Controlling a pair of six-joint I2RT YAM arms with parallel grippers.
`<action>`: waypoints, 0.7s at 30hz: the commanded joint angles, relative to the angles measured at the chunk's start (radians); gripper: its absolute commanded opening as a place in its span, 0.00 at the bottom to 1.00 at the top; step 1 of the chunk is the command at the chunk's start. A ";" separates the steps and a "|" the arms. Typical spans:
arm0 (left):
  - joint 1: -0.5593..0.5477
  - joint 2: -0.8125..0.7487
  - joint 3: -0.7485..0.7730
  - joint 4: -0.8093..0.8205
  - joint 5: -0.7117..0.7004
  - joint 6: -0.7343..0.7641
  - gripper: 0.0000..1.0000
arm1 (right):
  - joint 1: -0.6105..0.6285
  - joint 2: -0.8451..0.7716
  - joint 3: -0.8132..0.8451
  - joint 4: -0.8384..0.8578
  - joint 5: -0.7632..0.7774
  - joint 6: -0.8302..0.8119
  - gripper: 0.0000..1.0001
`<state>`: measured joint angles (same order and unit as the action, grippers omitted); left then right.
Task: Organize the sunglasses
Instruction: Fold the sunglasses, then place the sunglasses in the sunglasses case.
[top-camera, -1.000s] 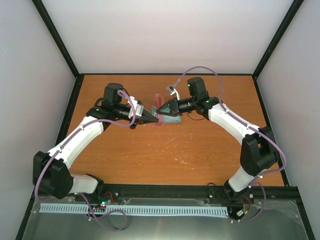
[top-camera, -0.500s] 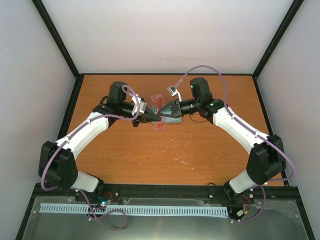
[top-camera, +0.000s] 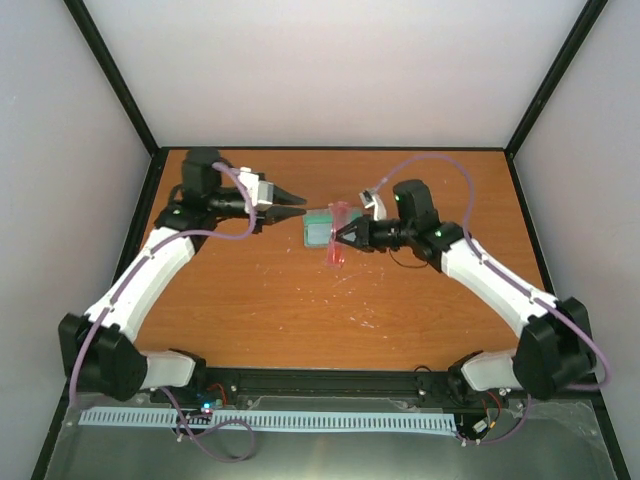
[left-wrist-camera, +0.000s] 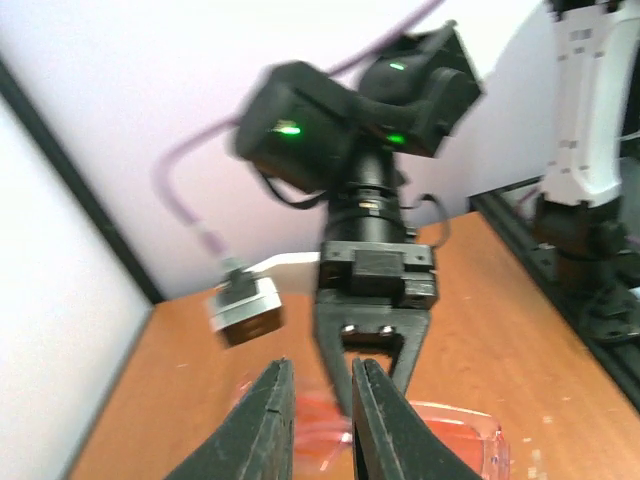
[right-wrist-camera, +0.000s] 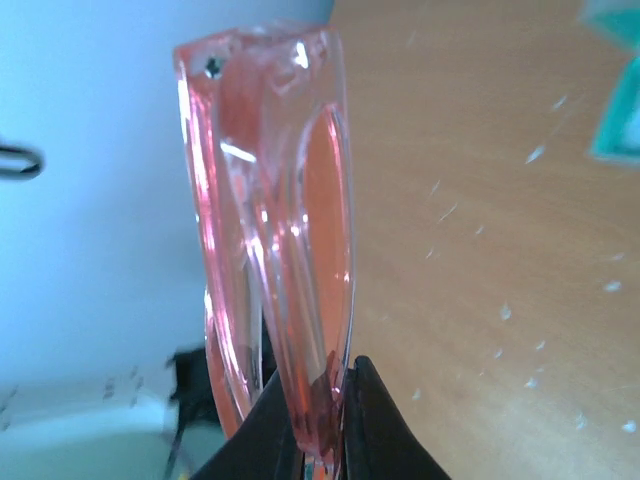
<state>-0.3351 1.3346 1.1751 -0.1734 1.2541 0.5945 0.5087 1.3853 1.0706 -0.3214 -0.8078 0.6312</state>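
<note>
At mid-table (top-camera: 250, 310), a touch toward 12 o'clock in the top view: the sunglasses (top-camera: 334, 256) are in the right gripper (top-camera: 340, 238). It's pinched on the frame partway along. The pair runs roughly 12-to-6, with about equal lengths poking out toward 12 and toward 6.

Right wrist view agrees. Its fingers (right-wrist-camera: 372, 415) are closed onto the red-pink translucent frame partway along. One end stands up out of the grip, lens clear, wood behind it. The sunglasses are held clear of the table.

The green-lined case (top-camera: 317, 231) lies beneath the sunglasses, showing on both sides of them, flat on the wood, green side up. From above the two overlap, but they don't touch.

The left gripper (top-camera: 297, 200) is just off the case's 11 o'clock corner in the top view, pointing toward 3 o'clock. Its height over the table isn't readable. It holds nothing: in the left wrist view its two fingers (left-wrist-camera: 268, 420) stand a narrow gap apart with nothing between them. That camera looks head-on at the right gripper, with pink frame showing low behind the left fingertips. The picture is somewhat blurred.

The right arm (top-camera: 490, 285) reaches in from 4 o'clock, the left arm (top-camera: 150, 275) from 8 o'clock. A purple cable (top-camera: 440, 165) loops over the right forearm, and another over the left.
</note>
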 joint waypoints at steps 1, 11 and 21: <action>0.063 -0.084 -0.026 0.024 -0.115 -0.032 0.19 | -0.012 -0.136 -0.210 0.304 0.357 0.344 0.03; 0.171 -0.122 -0.183 0.112 -0.102 -0.165 0.18 | 0.030 -0.115 -0.517 0.956 0.801 0.636 0.03; 0.215 -0.078 -0.153 0.054 -0.095 -0.059 0.18 | 0.016 0.128 -0.282 0.866 0.502 0.579 0.03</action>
<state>-0.1436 1.2324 0.9771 -0.0864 1.1412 0.4686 0.5289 1.5570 0.5766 0.7490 -0.1314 1.3582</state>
